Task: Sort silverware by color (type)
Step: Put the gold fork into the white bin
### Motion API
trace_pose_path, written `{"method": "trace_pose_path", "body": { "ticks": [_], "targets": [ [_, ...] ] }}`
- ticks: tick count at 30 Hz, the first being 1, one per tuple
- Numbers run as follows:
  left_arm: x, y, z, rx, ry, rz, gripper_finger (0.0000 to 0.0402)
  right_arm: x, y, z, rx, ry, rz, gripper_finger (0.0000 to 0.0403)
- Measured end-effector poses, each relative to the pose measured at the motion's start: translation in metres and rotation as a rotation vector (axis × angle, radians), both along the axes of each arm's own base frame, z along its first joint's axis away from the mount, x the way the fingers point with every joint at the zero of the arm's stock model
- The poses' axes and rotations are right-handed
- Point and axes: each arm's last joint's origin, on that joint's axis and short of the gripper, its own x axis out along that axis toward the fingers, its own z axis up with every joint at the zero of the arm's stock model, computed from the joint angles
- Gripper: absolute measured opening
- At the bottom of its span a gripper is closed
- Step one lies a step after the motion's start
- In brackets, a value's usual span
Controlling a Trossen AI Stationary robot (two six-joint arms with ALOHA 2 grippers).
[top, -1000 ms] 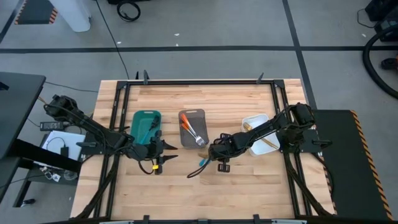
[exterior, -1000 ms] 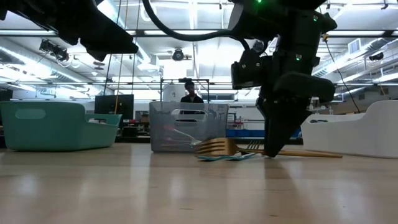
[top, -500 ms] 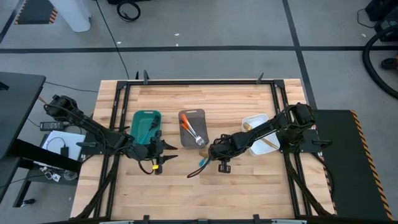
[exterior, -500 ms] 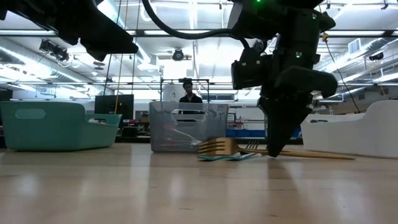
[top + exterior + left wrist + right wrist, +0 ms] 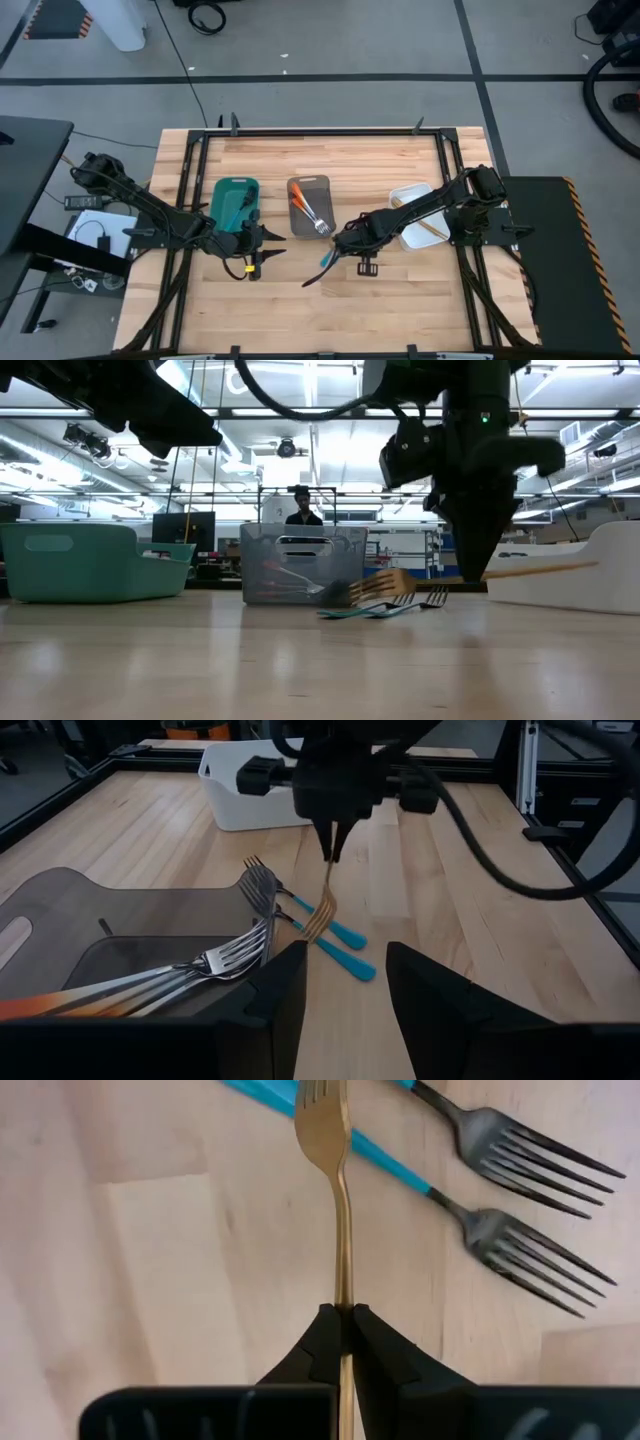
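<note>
My right gripper [image 5: 338,246] is shut on a gold fork [image 5: 520,571] above the table's middle. Beneath it, two blue-handled forks [image 5: 520,1200] with dark tines lie flat on the wood. My left gripper [image 5: 345,990] waits open and empty by the near end of the teal tray [image 5: 236,200]. The grey tray [image 5: 310,208] holds orange-handled forks [image 5: 120,992]. The white tray [image 5: 415,222] stands to the right with a gold piece in it. My right gripper pinches the gold fork's handle [image 5: 343,1302] between its two fingers, a little behind the neck. The fingers [image 5: 478,555] point down and lie across the fork. The fork hangs tilted, its handle end [image 5: 585,567] higher and its tines [image 5: 385,585] low, just over the blue-handled forks.
The three trays stand in a row across the middle of the table. A black frame rail [image 5: 320,131] runs along the far edge. Bare wood lies on the near side of both grippers. In the low view a person [image 5: 303,508] stands far behind the table.
My right gripper has taken hold of the gold fork and gone up, tipping at the wrist. The fork, which lay flat on the table beside the blue-handled forks, is now lifted, its handle end raised and its tines still low. The blue-handled forks have stayed put.
</note>
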Motion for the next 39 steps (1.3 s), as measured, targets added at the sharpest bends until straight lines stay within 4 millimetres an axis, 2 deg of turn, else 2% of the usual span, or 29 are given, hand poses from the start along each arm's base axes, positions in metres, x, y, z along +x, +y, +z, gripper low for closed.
{"method": "trace_pose_path", "body": {
  "ticks": [7, 18, 39],
  "targets": [
    [0.000, 0.000, 0.000, 0.000, 0.000, 0.000, 0.0149, 0.001, 0.002, 0.012, 0.065, 0.046, 0.007, 0.0016],
    [0.000, 0.000, 0.000, 0.000, 0.000, 0.000, 0.0149, -0.003, 0.001, 0.037, 0.068, 0.159, -0.025, 0.0016],
    [0.000, 0.000, 0.000, 0.002, 0.000, 0.000, 0.0149, -0.026, -0.004, 0.044, -0.003, 0.410, -0.071, 0.0016]
  ]
}}
